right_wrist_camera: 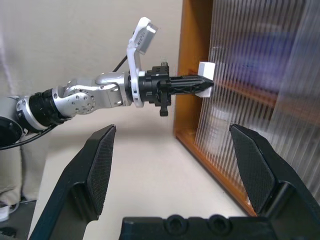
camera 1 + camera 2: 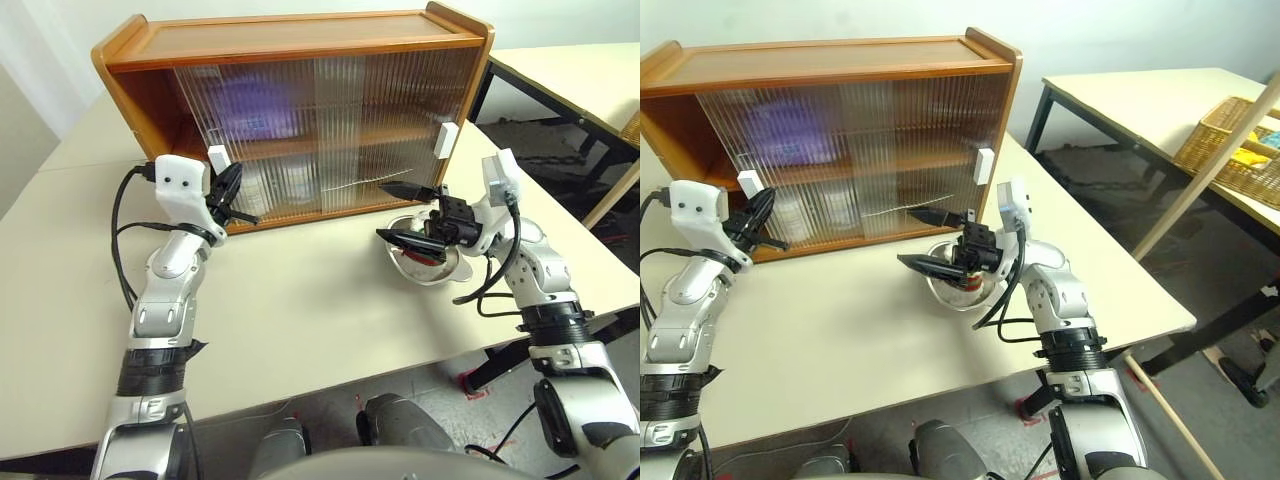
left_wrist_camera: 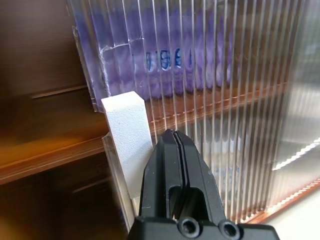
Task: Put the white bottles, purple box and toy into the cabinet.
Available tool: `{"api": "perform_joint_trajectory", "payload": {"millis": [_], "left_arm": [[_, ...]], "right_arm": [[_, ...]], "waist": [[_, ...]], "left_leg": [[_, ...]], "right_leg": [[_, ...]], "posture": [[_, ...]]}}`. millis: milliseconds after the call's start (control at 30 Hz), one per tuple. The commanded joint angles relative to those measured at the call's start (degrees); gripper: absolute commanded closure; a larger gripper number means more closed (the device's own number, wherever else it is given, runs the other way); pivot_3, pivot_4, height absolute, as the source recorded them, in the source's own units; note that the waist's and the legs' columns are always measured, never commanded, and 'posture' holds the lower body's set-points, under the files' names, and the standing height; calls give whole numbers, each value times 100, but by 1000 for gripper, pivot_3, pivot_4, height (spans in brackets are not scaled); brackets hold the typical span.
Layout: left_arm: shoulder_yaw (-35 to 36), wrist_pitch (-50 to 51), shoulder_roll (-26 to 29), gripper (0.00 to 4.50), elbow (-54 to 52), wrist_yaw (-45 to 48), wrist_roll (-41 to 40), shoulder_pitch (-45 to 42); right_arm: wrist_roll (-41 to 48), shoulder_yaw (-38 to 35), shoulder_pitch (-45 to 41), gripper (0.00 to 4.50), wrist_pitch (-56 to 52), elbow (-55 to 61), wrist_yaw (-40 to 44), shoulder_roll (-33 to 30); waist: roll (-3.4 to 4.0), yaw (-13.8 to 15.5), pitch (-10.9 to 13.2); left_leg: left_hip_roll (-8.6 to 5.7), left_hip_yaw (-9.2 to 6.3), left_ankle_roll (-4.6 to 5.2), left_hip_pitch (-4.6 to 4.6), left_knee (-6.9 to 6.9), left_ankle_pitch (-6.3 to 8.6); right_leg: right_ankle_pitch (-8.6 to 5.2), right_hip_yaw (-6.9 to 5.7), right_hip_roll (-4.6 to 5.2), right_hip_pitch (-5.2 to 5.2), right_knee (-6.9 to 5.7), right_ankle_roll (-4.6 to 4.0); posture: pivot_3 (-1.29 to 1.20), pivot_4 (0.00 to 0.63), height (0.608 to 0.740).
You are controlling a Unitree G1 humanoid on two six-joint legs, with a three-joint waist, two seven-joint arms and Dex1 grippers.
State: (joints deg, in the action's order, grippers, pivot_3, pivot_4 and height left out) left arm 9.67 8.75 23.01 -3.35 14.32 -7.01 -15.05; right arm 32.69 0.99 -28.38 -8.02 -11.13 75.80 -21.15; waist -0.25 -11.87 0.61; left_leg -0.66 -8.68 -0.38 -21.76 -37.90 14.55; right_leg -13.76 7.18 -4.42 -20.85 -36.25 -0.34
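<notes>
A: What's nearest you?

B: Your right gripper [image 2: 405,213], fingers spread wide and empty, hanging over a steel bowl [image 2: 428,263] on the table [image 2: 300,300]. Something red lies in that bowl; I can't tell you what it is.

A: And your left?

B: Your left gripper [image 3: 175,145] has its fingers pressed together, tips against the white handle [image 3: 127,132] of the left sliding door.

A: Count what's behind.

B: One cabinet [image 2: 290,45], two ribbed doors, two handles, the other [image 2: 446,139] at the right. The left door is slid partway right, leaving the cabinet's left end open, but you see things only as blurs: one purple box [image 2: 245,105] on the upper shelf, two pale bottles [image 2: 285,185] on the lower shelf.

A: Beyond?

B: A second table with a wicker basket [image 2: 1230,150].
</notes>
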Motion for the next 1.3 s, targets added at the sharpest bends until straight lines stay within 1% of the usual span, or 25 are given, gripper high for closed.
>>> {"api": "perform_joint_trajectory", "payload": {"millis": [33,300,500,533,600,633,733,767,800,833,933,1067,1133,1167,1233,1300], "left_arm": [[325,131,137,4422,112,-144,33,152],[651,88,288,4422,143,-197,28,383],[748,2,339,4422,108,-250,7,518],[749,-75,315,4422,96,-206,-49,503],[633,-346,272,4422,65,187,-311,445],[544,-343,269,4256,33,400,-445,442],[388,-316,191,3539,-15,940,-878,460],[317,-373,184,3122,-65,1231,-1048,498],[274,-413,185,2842,-97,1440,-1159,526],[173,-396,208,2500,-289,1895,-1463,662],[73,-343,412,1439,-761,2908,-2131,1028],[277,-171,756,38,-1017,3514,-2652,1325],[358,-102,834,0,-1087,3632,-2851,1410],[438,7,851,0,-1172,3733,-3102,1487],[546,157,888,0,-1302,3884,-3413,1609],[624,217,967,0,-1397,3988,-3479,1785]], "right_arm": [[-97,60,-63,0,37,-76,37,20],[-101,97,-55,0,16,-74,39,67],[-118,97,-81,0,5,-107,52,49],[-121,90,-88,0,6,-118,54,38],[-138,56,-116,0,22,-169,40,7],[-146,21,-139,0,42,-219,26,-16],[-21,-154,-187,0,-108,-304,-26,-120],[45,-237,-197,420,-182,-316,-66,-157],[82,-293,-202,618,-230,-321,-93,-178],[72,-382,-195,967,-249,-401,-85,-306],[-37,-626,-227,2141,-132,-727,-32,-699],[-225,-909,-470,3703,198,-1328,-86,-1182],[-321,-969,-577,4396,348,-1578,-105,-1311],[-439,-980,-641,4479,420,-1748,-170,-1405],[-603,-997,-732,4479,610,-1997,-222,-1512],[-781,-1004,-809,4479,822,-2191,-374,-1581]], "waist": [[0,53,0],[0,223,0],[0,231,0],[0,232,0],[-1,245,0],[-1,262,-1],[-1,332,-1],[-1,366,-1],[0,396,-1],[0,417,-1],[-1,470,-4],[7,508,-6],[14,502,-8],[15,498,-8],[15,478,-8],[16,459,-8]], "left_leg": [[4,-6,0,-1,2,-1],[16,-18,-1,-3,8,-1],[32,-8,-8,5,12,0],[37,-8,-11,7,11,-2],[48,-9,-15,9,11,-4],[59,-8,-18,8,10,-5],[81,-4,-22,7,8,-5],[82,-5,-22,7,8,-5],[85,-8,-23,4,8,-5],[90,-9,-24,-1,8,-4],[106,-9,-33,-11,8,6],[116,-5,-31,-18,10,18],[120,3,-30,-15,14,19],[123,5,-30,-12,15,19],[132,6,-30,-8,15,19],[135,6,-30,-8,14,19]], "right_leg": [[14,0,0,-2,0,-23],[23,-1,0,-9,0,-53],[38,-6,-13,-14,-1,-82],[41,-6,-20,-14,-1,-87],[41,-6,-34,-14,-2,-85],[41,-6,-43,-13,-2,-85],[46,-8,-55,-13,-2,-93],[48,-8,-57,-13,-2,-96],[50,-8,-56,-16,-3,-101],[52,-8,-56,-20,-3,-104],[41,-6,-48,-30,-3,-106],[31,-6,-47,-37,-4,-108],[31,-6,-47,-38,-7,-108],[33,-7,-49,-37,-7,-111],[34,-7,-51,-35,-8,-112],[35,-8,-52,-35,-8,-111]], "posture": [[-185,0,740],[-174,0,740],[-169,0,740],[-165,0,740],[-163,0,740],[-162,0,740],[-160,0,740],[-160,0,740],[-160,0,740],[-172,0,740],[-181,1,740],[-192,3,740],[-196,5,740],[-197,6,740],[-197,7,740],[-197,8,740]]}}
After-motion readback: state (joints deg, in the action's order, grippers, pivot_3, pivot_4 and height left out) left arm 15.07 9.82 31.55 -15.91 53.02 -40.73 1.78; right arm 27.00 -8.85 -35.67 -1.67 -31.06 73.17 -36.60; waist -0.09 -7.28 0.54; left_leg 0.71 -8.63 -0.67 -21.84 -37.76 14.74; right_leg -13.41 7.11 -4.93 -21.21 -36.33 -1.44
